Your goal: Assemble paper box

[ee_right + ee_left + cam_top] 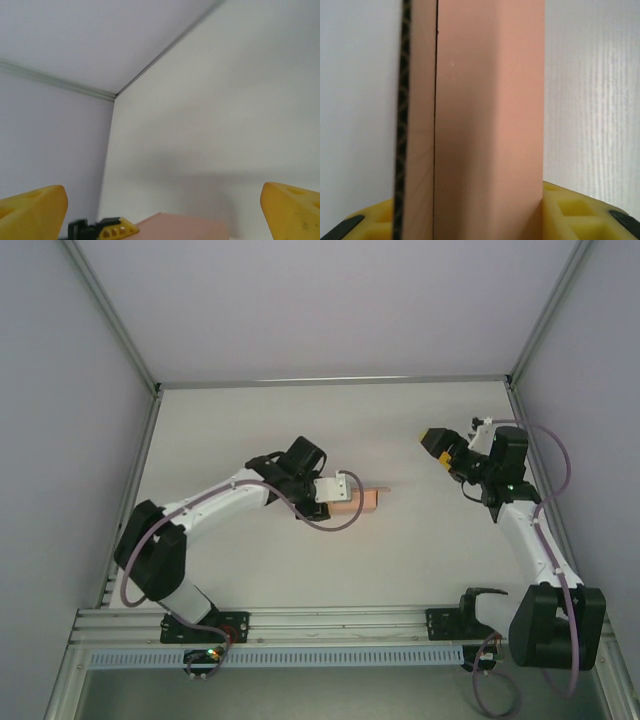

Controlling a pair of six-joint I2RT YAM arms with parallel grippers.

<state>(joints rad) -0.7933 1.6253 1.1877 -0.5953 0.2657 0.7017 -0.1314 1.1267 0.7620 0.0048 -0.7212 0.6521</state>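
Note:
The paper box (364, 501) is a small salmon-pink card box near the middle of the table. My left gripper (350, 502) is shut on it from the left. In the left wrist view the paper box (490, 120) stands tall between the yellow fingers (572, 212), with a dark card edge on its left side. My right gripper (438, 441) is off to the right and farther back, apart from the box and open. Its wrist view looks past its wide-set gripper (162, 214) to the top of the paper box (185, 227) and a fingertip of the left gripper (112, 228).
White table (250, 430) bounded by pale walls on three sides, with a metal frame rail (330, 381) along the back. An aluminium rail (340, 620) carrying both arm bases runs along the near edge. Free room lies between the box and the right gripper.

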